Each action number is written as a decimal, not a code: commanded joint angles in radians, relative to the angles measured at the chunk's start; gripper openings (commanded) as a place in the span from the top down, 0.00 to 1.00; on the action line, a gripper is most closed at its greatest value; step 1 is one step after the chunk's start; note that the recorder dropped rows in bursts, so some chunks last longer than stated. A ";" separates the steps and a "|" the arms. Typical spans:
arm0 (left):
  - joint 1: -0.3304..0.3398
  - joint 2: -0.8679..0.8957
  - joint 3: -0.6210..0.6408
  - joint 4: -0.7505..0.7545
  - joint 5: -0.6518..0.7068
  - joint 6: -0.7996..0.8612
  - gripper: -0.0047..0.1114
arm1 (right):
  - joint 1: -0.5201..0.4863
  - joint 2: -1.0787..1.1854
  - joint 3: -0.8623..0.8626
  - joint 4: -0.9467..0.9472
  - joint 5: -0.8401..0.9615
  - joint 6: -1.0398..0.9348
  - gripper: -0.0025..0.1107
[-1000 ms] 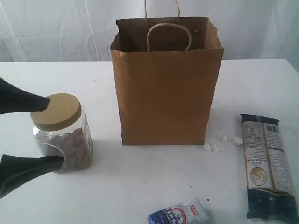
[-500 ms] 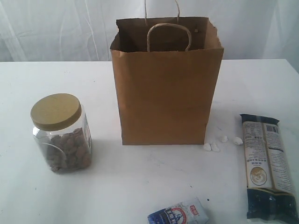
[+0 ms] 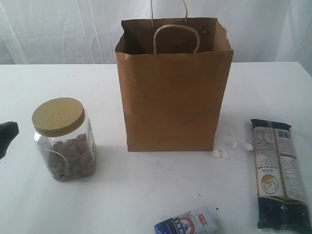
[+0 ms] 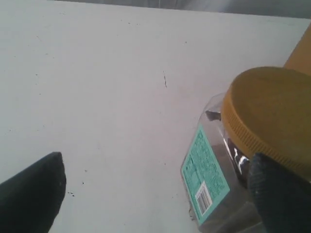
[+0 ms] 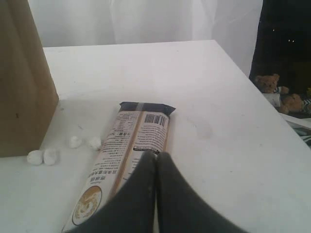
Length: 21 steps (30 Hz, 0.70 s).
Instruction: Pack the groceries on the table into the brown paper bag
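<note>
Left end effector (image 4: 155, 167): fingers wide apart, holding nothing, near the clear jar (image 3: 64, 141).
Right end effector (image 5: 156, 158): fingers pressed together, empty, over the long dark packet (image 3: 280, 170).
Clear jar: upright on the desk (image 3: 146, 195), left of the brown paper bag (image 3: 170, 97).
Long dark packet: flat, right of the bag.

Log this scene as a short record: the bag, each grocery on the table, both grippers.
bag: brown paper bag, upright, top open
jar: clear jar with tan lid, upright, left of bag, not held
long packet: long dark packet, flat, right of bag
small packet: blue-white packet, front edge of exterior view
left gripper: open, beside jar
right gripper: shut, aimed at long packet, empty
</note>
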<state>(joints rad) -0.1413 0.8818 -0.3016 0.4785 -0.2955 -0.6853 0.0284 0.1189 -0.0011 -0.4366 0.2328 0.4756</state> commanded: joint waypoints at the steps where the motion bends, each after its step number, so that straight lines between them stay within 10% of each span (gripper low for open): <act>1: 0.005 0.092 0.003 0.001 -0.100 0.185 0.06 | -0.009 0.002 0.001 -0.010 -0.001 -0.003 0.98; 7: 0.092 0.223 0.003 0.080 -0.216 0.214 0.16 | -0.009 0.002 0.001 -0.010 -0.001 -0.003 0.98; 15: 0.118 0.265 0.003 0.608 -0.322 -0.062 0.96 | -0.009 0.002 0.001 -0.010 -0.001 -0.003 0.98; 21: 0.118 0.265 0.003 0.608 -0.343 -0.052 0.95 | -0.009 0.002 0.001 -0.010 -0.001 -0.003 0.98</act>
<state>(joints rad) -0.0258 1.1481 -0.3009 1.0676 -0.6144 -0.7220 0.0284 0.1189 -0.0011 -0.4422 0.2328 0.4774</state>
